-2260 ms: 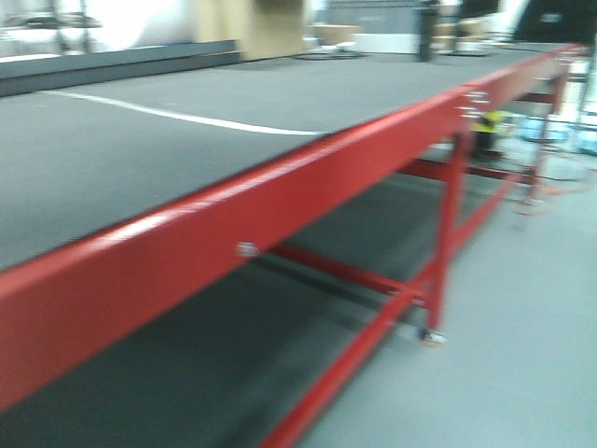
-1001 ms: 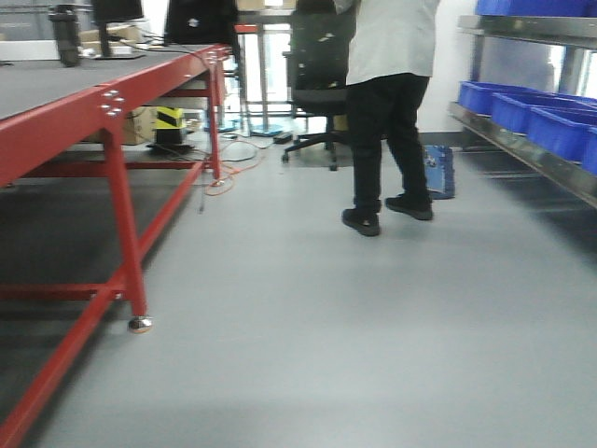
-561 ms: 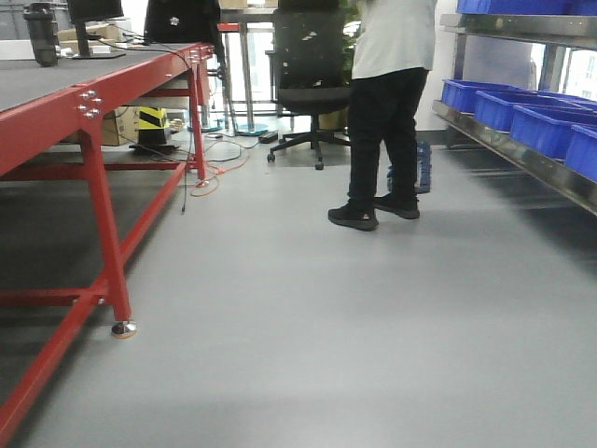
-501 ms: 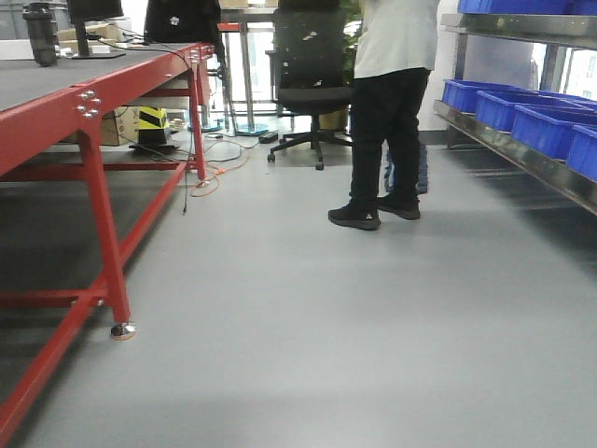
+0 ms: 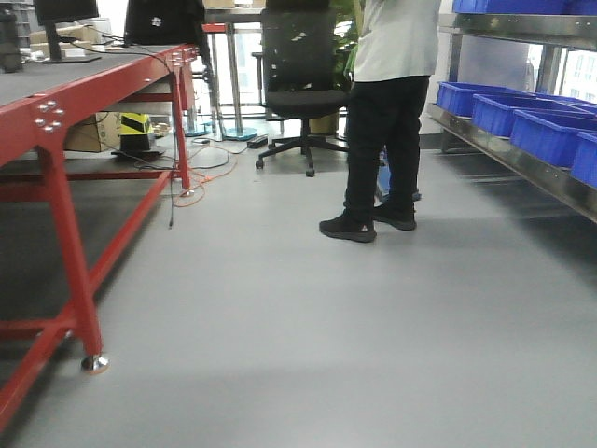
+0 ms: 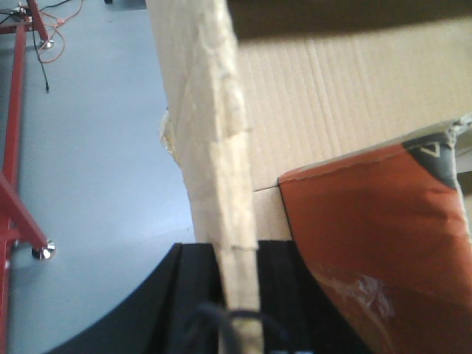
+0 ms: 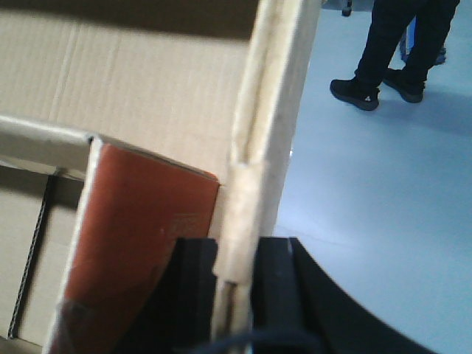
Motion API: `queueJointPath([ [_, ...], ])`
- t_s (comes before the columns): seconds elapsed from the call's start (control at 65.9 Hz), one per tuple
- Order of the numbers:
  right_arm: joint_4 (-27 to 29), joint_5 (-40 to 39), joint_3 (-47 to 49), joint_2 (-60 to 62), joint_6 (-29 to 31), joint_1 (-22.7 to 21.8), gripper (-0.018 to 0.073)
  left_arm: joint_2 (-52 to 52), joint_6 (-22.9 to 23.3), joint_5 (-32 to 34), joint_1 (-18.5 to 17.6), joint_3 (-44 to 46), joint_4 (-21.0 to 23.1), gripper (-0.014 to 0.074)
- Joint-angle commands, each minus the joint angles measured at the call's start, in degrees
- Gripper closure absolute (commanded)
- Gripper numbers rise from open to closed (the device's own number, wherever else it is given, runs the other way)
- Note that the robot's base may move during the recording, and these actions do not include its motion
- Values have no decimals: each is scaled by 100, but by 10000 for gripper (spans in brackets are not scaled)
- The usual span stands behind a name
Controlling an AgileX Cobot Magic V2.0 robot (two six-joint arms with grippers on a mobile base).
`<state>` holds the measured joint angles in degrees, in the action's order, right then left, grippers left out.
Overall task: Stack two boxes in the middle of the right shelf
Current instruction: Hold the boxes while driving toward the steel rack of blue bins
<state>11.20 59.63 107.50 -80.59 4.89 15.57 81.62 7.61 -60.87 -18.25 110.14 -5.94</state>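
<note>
Front view: the steel shelf [image 5: 522, 163] with blue bins [image 5: 541, 131] runs along the right and a person [image 5: 384, 103] stands near it, so the turn towards it should be slow and wide. Left wrist view: the left claw [image 6: 236, 280] is clamped on one upright wall of the cardboard box [image 6: 339, 96], carried above the floor [image 6: 96, 147]. Right wrist view: the right claw [image 7: 236, 269] pinches another wall likewise; moving both claws level and together should spare the cardboard.
</note>
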Motion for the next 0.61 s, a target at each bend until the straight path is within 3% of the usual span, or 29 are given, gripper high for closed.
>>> queueJointPath([
  [0.0,-136,-266,41,75,103,-54,712,-63,-36,229,36,73,-248,708],
  [0.592,-136,-266,41,75,103,-54,712,-63,-36,229,36,73,-249,708],
])
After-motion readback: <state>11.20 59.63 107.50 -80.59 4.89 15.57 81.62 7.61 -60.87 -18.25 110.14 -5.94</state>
